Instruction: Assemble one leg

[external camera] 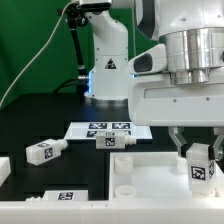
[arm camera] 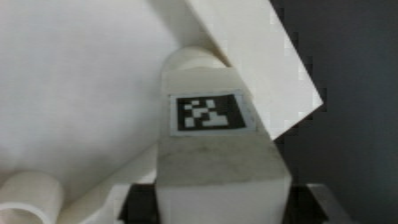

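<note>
My gripper (external camera: 200,154) is shut on a white leg (external camera: 204,172) and holds it upright at the exterior view's right, over the right corner of the large white tabletop (external camera: 150,185). In the wrist view the leg (arm camera: 210,115) fills the middle with its square marker tag facing the camera. The dark fingers (arm camera: 146,202) press on both of its sides, and the gripper (arm camera: 214,206) holds its near end. The tabletop (arm camera: 71,90) lies behind it. I cannot tell whether the leg's far end touches the tabletop.
Two more white legs lie on the black table, one (external camera: 45,150) at the left and one (external camera: 117,141) at the middle. Another tagged part (external camera: 55,196) lies at the front left. The marker board (external camera: 105,128) lies before the robot base (external camera: 108,70).
</note>
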`<state>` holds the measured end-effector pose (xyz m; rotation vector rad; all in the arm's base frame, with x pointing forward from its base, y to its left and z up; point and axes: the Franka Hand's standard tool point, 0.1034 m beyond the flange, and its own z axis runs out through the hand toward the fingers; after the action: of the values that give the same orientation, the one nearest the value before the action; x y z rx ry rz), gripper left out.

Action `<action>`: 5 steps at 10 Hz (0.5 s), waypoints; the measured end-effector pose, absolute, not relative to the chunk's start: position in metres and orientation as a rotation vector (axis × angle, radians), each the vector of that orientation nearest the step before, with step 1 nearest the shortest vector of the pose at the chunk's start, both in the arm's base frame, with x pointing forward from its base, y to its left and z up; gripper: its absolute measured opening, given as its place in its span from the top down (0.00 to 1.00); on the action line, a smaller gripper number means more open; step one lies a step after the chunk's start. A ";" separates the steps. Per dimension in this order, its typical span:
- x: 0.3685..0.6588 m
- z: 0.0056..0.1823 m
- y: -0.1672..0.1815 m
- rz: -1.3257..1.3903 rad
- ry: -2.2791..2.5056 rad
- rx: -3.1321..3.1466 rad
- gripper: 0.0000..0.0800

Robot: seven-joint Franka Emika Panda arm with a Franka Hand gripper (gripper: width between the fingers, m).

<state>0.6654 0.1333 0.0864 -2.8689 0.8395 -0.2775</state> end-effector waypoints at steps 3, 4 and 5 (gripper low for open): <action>0.665 0.086 0.133 -0.278 0.839 -2.869 0.61; 0.665 0.086 0.133 -0.278 0.839 -2.869 0.44; 0.665 0.086 0.133 -0.278 0.839 -2.869 0.44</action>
<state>0.6654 0.1333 0.0864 -2.8689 0.8395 -0.2775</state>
